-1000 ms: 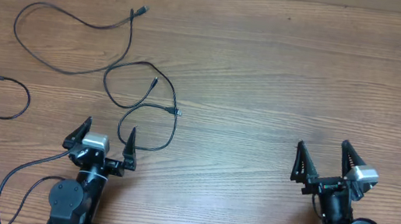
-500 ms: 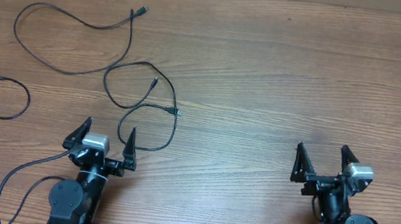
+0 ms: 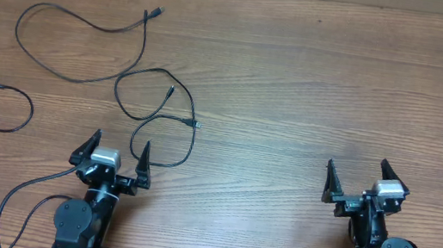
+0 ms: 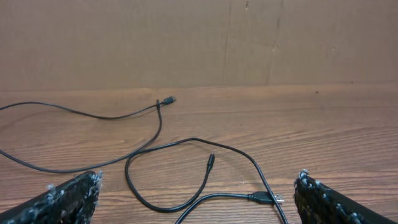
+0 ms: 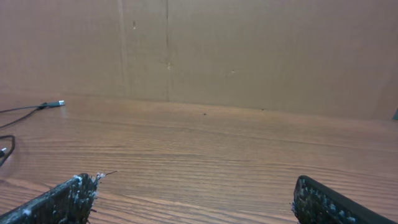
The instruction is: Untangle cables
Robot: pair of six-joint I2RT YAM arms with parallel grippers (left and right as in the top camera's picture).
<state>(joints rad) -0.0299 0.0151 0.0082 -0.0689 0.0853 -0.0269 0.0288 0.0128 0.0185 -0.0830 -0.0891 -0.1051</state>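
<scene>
Three thin black cables lie on the wooden table, two of them touching. A long looping cable lies far left, its plug at the back; it also shows in the left wrist view. A coiled cable with a silvery plug lies just ahead of my left gripper; it also shows in the left wrist view. A third cable runs off the left edge. My left gripper is open and empty. My right gripper is open and empty, far from the cables; in its wrist view it holds nothing.
A brown cardboard wall stands along the table's far edge. Thick black robot wiring loops beside the left arm base. The right wrist view shows a cable's plug end at far left.
The right gripper has shifted slightly, pulling back and turning a little. The left arm and the cables have not moved.
</scene>
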